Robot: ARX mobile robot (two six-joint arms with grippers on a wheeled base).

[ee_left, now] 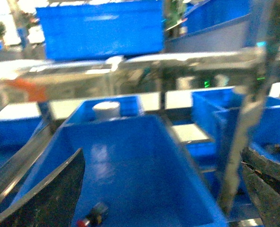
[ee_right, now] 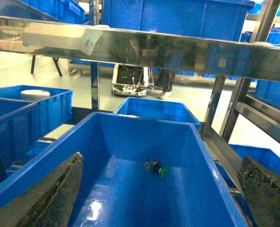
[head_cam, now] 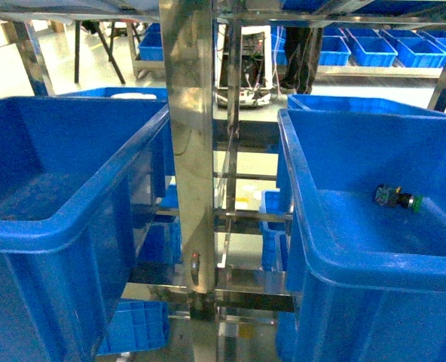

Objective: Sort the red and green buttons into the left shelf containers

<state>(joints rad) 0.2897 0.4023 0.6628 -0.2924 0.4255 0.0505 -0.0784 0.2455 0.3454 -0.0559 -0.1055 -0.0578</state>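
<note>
A red button (ee_left: 91,217) lies on its side on the floor of a deep blue container (ee_left: 123,135) in the blurred left wrist view. My left gripper (ee_left: 161,196) hangs open above that container with nothing between its fingers (ee_left: 50,198). A green button (ee_right: 157,168) lies on its side on the floor of a second blue container (ee_right: 140,135), and shows again in the head view (head_cam: 398,199). My right gripper (ee_right: 161,198) is open and empty over this container. Neither gripper appears in the head view.
A steel shelf post (head_cam: 193,151) stands between the left bin (head_cam: 65,230) and the right bin (head_cam: 306,234). A steel crossbar (ee_right: 144,47) runs overhead. Smaller blue bins (ee_right: 159,109) sit behind, one holding a white round object (ee_left: 106,109). More bins fill far shelves (head_cam: 374,49).
</note>
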